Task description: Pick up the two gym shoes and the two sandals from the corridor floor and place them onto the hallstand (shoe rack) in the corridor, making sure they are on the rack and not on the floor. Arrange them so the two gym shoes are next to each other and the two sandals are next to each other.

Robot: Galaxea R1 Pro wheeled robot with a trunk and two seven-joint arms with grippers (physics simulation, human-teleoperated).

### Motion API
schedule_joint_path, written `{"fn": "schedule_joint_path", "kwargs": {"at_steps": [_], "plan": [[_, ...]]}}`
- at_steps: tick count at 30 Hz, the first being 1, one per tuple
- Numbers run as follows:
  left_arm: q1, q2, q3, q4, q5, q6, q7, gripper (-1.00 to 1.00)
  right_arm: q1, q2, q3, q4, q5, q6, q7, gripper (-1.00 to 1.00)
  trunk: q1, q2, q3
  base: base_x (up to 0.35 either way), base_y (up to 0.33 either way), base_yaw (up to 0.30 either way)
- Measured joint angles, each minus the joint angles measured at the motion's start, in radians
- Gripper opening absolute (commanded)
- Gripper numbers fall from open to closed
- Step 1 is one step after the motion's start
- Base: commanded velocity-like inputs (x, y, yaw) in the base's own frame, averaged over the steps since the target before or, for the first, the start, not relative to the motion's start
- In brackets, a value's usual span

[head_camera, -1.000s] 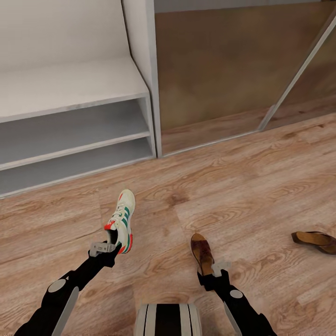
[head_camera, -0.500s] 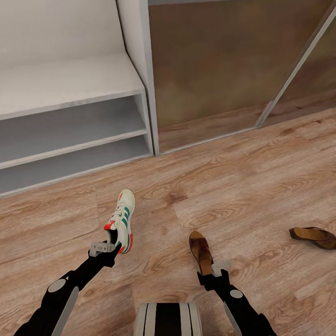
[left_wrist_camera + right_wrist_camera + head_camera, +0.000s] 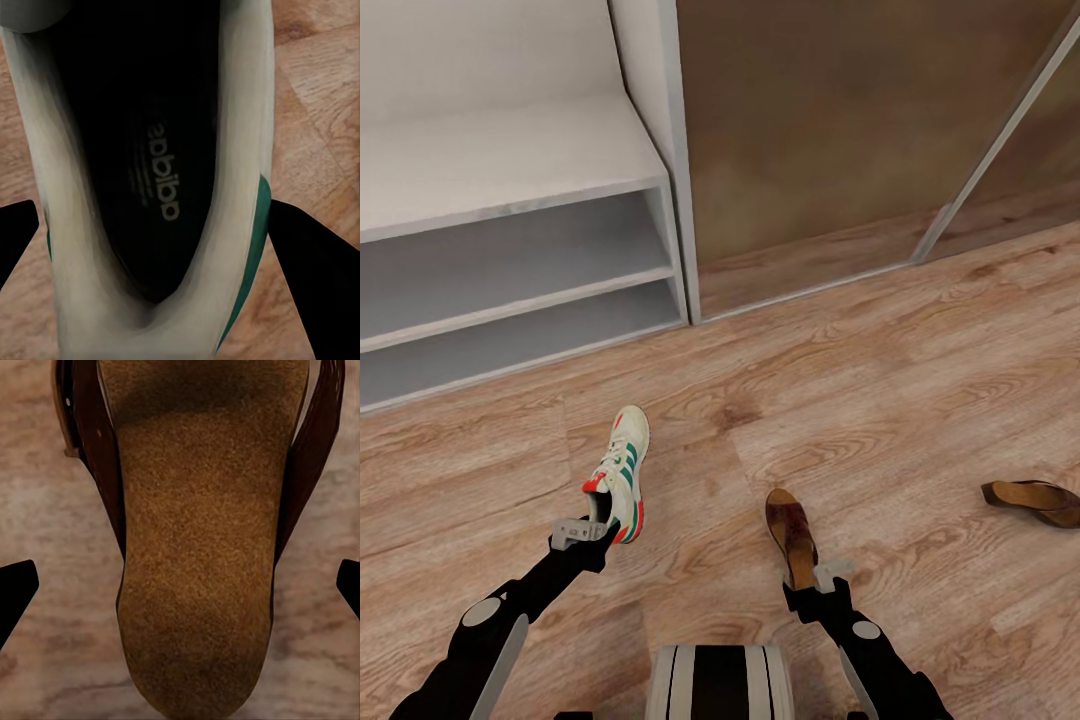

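Sneaker (image 3: 621,472) in the head view: cream-white gym shoe with green stripes and a red-orange tab, toe pointing toward the hallstand (image 3: 510,160), heel at our left gripper (image 3: 588,530). It looks raised off the wood-plank floor (image 3: 860,400), though we cannot be sure. In the left wrist view we look straight into the shoe's dark opening (image 3: 150,165), printed insole visible, with a dark fingertip (image 3: 319,277) at either side of the heel; the fingers are pinched on the shoe.

Our right gripper (image 3: 822,580) sits at the heel end of a dark brown sandal (image 3: 792,535), toe pointing away from us. The right wrist view shows its tan footbed (image 3: 199,547) between brown side walls, finger tips (image 3: 15,589) at the picture's edges; the fingers stand open on either side of the sandal's back end, not touching it.

A second sandal (image 3: 1038,500) lies on the floor well apart, to the right. The hallstand's bench top and two open shelf rows stand ahead on the left.
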Motion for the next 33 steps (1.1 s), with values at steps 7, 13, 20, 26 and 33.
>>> {"fn": "schedule_joint_path", "kwargs": {"at_steps": [7,13,20,26,33], "plan": [[0.000,0.000,0.001,0.000,0.000,0.000,0.000,-1.00,0.000,0.000,-0.001,0.000,0.000,0.000,0.000,1.00,0.002,-0.001,-0.023,0.000,0.000,0.000],[0.000,0.000,0.001,0.000,0.002,0.000,0.000,-1.00,0.000,0.000,-0.001,0.000,0.000,0.000,0.000,1.00,0.003,-0.002,-0.038,0.000,0.000,0.000],[0.000,0.001,0.001,0.000,0.004,0.000,0.000,-1.00,0.000,0.000,-0.001,0.000,0.000,0.000,0.000,1.00,0.003,-0.002,-0.039,0.000,0.000,0.000],[0.000,0.001,0.001,0.000,0.004,0.000,0.000,-1.00,0.000,0.000,-0.001,0.000,0.000,0.000,0.000,1.00,0.005,-0.003,-0.056,0.000,0.000,-0.040],[0.000,0.001,0.001,0.000,0.005,0.000,0.000,-1.00,0.000,0.000,-0.003,-0.001,0.000,0.000,0.000,1.00,0.005,-0.003,-0.060,0.000,0.000,-0.069]]}}
